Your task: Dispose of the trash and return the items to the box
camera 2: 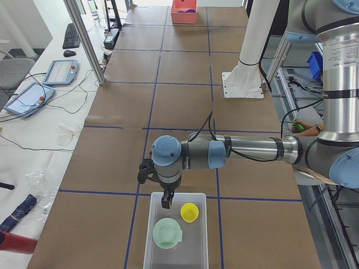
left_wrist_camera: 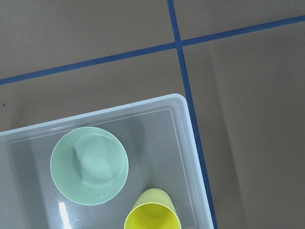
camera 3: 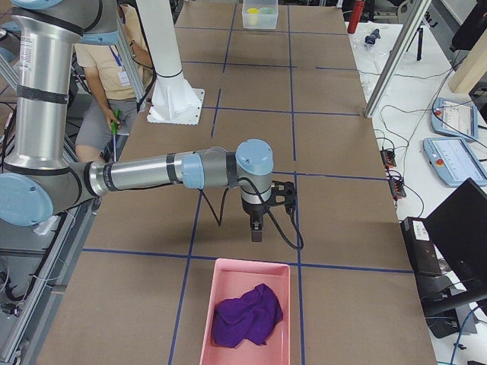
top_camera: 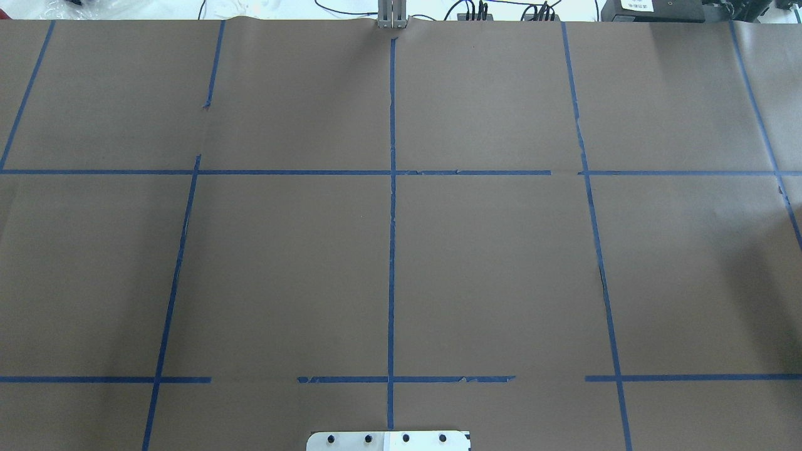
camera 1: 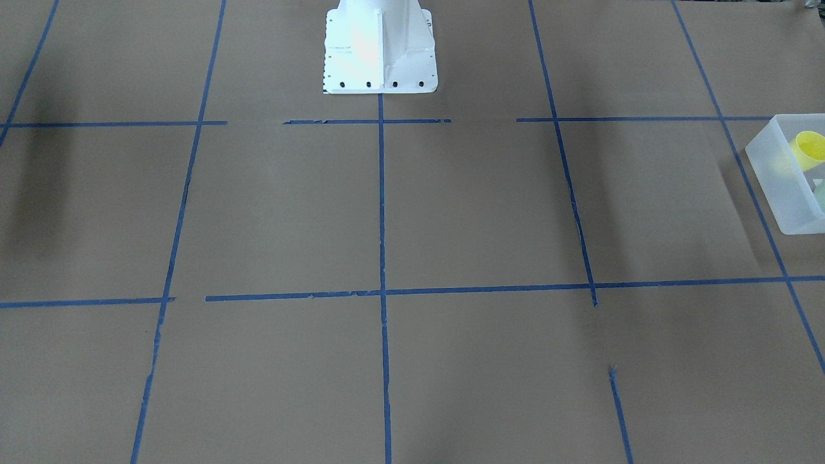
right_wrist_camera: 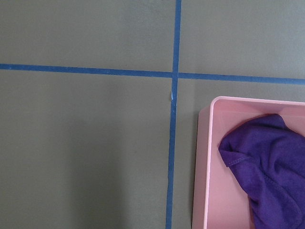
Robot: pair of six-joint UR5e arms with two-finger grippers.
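Two items sit inside the frosted bin (left_wrist_camera: 188, 143): yellow cup (left_wrist_camera: 152, 217) beside mint-green bowl (left_wrist_camera: 89, 165). Left end effector (camera 2: 167, 200) hovers over its rim, right end effector (camera 3: 257, 228) near the pink tray (camera 3: 236, 277). Can't tell either's finger spread.

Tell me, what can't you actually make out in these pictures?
- Left gripper, left side view: too small to tell whether it is open or shut.
- Right gripper, right side view: the same.
- Box, front view: cut off by the picture's edge, and the bowl is only a sliver.
- Cup, left wrist view: cut off by the bottom edge.
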